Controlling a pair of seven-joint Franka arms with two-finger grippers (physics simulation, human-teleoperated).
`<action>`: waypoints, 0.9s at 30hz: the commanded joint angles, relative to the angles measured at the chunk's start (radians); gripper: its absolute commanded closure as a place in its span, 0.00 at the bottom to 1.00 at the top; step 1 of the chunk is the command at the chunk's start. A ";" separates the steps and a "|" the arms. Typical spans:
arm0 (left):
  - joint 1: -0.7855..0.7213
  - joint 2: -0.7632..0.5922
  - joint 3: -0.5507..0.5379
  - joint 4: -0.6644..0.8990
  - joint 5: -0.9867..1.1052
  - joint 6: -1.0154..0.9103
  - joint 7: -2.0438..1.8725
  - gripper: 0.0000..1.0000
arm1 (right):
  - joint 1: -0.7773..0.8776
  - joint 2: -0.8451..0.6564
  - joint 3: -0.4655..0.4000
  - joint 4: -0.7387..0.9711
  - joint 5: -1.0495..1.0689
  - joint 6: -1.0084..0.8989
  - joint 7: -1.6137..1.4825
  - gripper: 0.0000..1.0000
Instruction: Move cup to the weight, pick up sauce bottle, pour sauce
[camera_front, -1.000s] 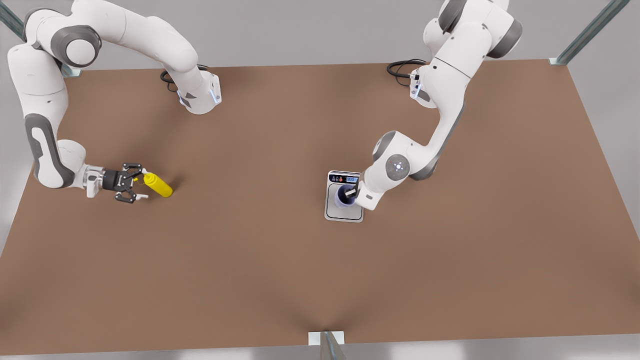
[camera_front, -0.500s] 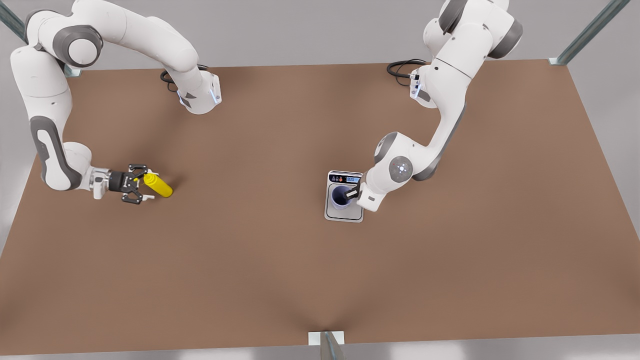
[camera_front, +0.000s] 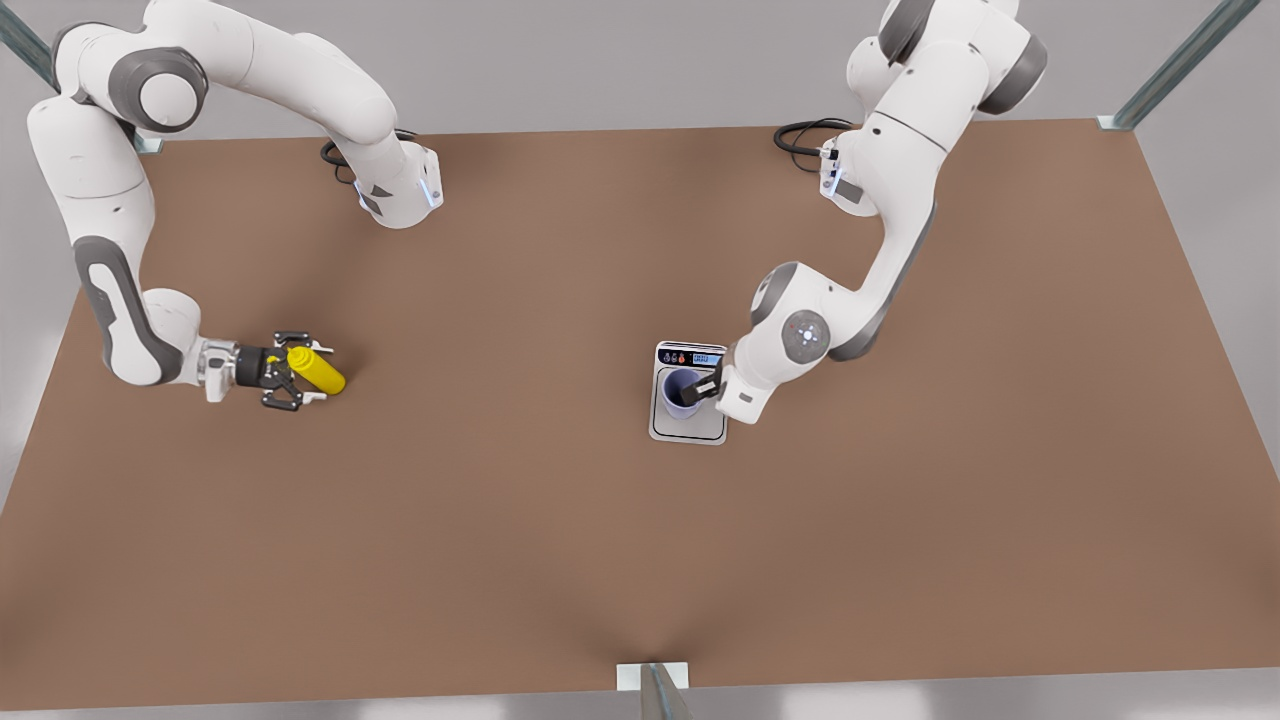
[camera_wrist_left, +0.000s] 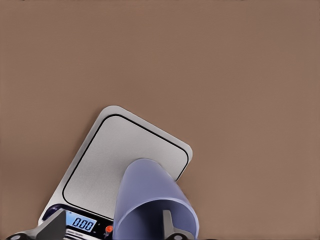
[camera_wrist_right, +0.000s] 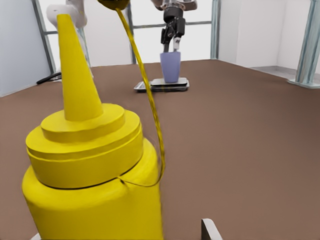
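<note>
The yellow sauce bottle (camera_front: 320, 373) (camera_wrist_right: 90, 165) stands on the brown table at the front view's left, nozzle up. My right gripper (camera_front: 312, 372) (camera_wrist_right: 121, 232) is open, with a finger on either side of the bottle's body. The lavender cup (camera_front: 682, 392) (camera_wrist_left: 150, 195) (camera_wrist_right: 170, 67) stands on the weight (camera_front: 688, 428) (camera_wrist_left: 110, 155), a silver scale. My left gripper (camera_front: 705, 385) (camera_wrist_left: 109, 227) is open over the cup's rim. One finger is inside the cup. The other is outside, apart from the wall.
Black cables (camera_front: 800, 135) lie by the arm base at the back right, and another coil (camera_front: 335, 155) at the back left. A metal bracket (camera_front: 652, 678) sits at the table's front edge. Broad bare tabletop (camera_front: 500, 450) lies between the two arms.
My right gripper has slid along the table towards the bottle until its fingers flank the body. The left arm has eased back a little from the cup, which stays on the scale.
</note>
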 joint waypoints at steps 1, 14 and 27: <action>0.000 0.000 0.001 0.010 -0.003 -0.015 -0.002 0.00 | 0.000 0.000 0.000 0.000 0.000 0.000 0.000 0.00; 0.150 -0.174 0.405 0.513 0.204 -0.853 0.762 0.00 | 0.000 -0.008 0.023 -0.005 0.000 0.025 0.009 0.50; 0.164 -0.281 0.448 0.447 0.225 -0.859 0.790 0.00 | 0.172 -0.172 0.063 0.020 0.000 0.072 0.190 0.51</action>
